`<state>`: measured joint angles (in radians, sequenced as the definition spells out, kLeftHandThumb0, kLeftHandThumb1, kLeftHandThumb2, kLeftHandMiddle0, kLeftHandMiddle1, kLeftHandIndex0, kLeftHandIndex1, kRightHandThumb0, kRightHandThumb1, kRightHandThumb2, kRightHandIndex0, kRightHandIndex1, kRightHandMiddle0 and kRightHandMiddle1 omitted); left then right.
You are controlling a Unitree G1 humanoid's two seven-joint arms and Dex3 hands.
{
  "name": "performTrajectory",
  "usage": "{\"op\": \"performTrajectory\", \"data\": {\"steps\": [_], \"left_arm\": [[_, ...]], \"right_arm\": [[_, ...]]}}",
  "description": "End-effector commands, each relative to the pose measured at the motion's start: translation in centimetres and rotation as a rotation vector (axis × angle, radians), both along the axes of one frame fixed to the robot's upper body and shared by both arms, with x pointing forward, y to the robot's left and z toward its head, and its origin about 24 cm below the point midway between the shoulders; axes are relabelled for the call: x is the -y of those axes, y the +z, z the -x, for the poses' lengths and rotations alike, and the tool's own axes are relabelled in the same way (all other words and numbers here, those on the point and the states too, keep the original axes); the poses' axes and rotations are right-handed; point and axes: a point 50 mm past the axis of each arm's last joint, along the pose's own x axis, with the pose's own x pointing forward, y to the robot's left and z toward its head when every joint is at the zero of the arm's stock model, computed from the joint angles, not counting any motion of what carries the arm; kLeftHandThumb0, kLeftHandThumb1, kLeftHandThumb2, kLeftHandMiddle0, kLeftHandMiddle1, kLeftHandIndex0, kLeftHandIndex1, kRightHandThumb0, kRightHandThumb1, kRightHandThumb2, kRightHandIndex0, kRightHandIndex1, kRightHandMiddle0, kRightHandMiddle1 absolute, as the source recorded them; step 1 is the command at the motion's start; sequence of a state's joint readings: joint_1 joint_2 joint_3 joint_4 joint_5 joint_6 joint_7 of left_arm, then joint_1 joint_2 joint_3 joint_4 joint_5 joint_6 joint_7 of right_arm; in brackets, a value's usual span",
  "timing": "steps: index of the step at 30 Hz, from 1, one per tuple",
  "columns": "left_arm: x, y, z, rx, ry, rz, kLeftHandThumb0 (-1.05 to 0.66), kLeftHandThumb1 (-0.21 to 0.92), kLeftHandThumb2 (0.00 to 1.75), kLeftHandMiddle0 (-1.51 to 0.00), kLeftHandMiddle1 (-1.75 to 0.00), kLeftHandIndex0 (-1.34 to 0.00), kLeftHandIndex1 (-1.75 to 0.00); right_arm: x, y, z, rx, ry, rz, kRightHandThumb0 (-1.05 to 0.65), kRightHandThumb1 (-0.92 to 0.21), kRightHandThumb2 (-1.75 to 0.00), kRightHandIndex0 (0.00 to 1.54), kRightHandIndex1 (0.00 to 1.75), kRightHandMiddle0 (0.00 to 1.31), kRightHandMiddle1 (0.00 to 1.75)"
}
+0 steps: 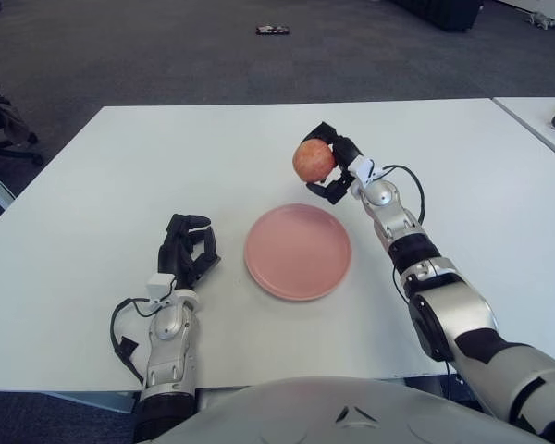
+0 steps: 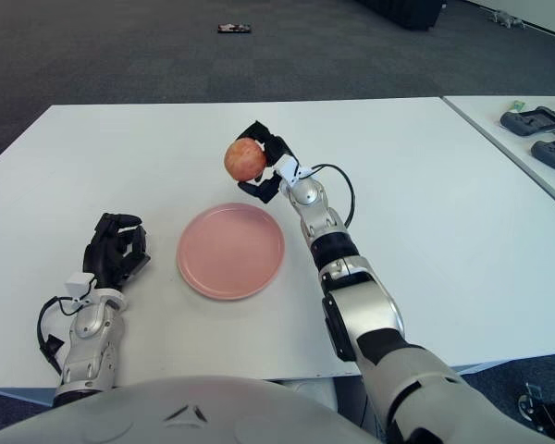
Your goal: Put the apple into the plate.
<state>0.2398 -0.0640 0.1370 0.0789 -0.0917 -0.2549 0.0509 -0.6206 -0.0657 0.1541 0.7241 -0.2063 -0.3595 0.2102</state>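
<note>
A reddish-orange apple is held in my right hand, whose fingers are curled around it. The hand holds the apple in the air above the table, just beyond the far right rim of a round pink plate. The plate lies flat on the white table in front of me and has nothing on it. My left hand shows to the left of the plate with its fingers curled and nothing in them.
A second white table stands at the right with dark controllers on it. A small dark object lies on the carpet beyond the table. A chair stands at far left.
</note>
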Motion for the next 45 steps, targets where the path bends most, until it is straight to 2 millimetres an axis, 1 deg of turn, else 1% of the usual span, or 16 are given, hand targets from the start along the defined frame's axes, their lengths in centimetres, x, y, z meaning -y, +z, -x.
{"op": "performTrajectory", "data": {"steps": [1, 8, 16, 22, 29, 38, 43, 45], "left_arm": [[0.1, -1.7, 1.0, -0.099, -0.002, 0.014, -0.39, 0.65, 0.91, -0.83, -1.75, -0.36, -1.75], [0.1, -1.8, 1.0, -0.096, 0.001, 0.014, -0.39, 0.65, 0.91, -0.84, -1.75, -0.36, -1.75], [0.1, -1.8, 1.0, -0.086, -0.001, 0.023, -0.39, 0.65, 0.91, -0.81, -1.75, -0.36, -1.75], [0.1, -1.8, 1.0, -0.088, -0.002, 0.016, -0.38, 0.67, 0.88, -0.8, -1.75, -0.34, -1.75], [0.1, -1.8, 1.0, -0.095, -0.002, 0.023, -0.38, 0.67, 0.87, -0.81, -1.75, -0.34, -1.75], [0.1, -1.9, 1.0, -0.097, 0.001, 0.028, -0.38, 0.67, 0.88, -0.82, -1.75, -0.34, -1.75], [0.2, -1.9, 1.0, -0.094, 0.004, 0.026, -0.38, 0.67, 0.88, -0.82, -1.75, -0.34, -1.75], [0.2, -1.9, 1.0, -0.094, 0.005, 0.029, -0.38, 0.67, 0.88, -0.82, -1.75, -0.34, -1.75]], "right_arm": [[0.2, 0.7, 0.4, 0.018, 0.051, 0.008, 0.0, 0.12, -1.75, 0.99, 1.57, 0.71, 1.75], [-0.3, 0.5, 1.3, -0.007, 0.149, 0.05, 0.0, 0.11, -1.75, 0.98, 1.59, 0.71, 1.75], [-0.6, 0.3, 2.3, -0.041, 0.256, 0.115, 0.0, 0.12, -1.75, 0.99, 1.56, 0.72, 1.75], [-1.0, -0.2, 3.0, -0.029, 0.324, 0.22, 0.0, 0.12, -1.75, 0.99, 1.57, 0.71, 1.75], [-1.3, -0.5, 3.7, 0.017, 0.34, 0.331, 0.0, 0.1, -1.73, 0.97, 1.59, 0.7, 1.75], [-1.6, -0.9, 4.3, 0.119, 0.305, 0.466, 0.0, 0.08, -1.72, 0.95, 1.62, 0.68, 1.75], [-1.7, -1.0, 4.5, 0.201, 0.286, 0.582, -0.01, 0.07, -1.74, 0.91, 1.72, 0.67, 1.74], [-1.7, -1.0, 4.6, 0.224, 0.281, 0.627, -0.01, 0.07, -1.72, 0.91, 1.73, 0.73, 1.64]]}}
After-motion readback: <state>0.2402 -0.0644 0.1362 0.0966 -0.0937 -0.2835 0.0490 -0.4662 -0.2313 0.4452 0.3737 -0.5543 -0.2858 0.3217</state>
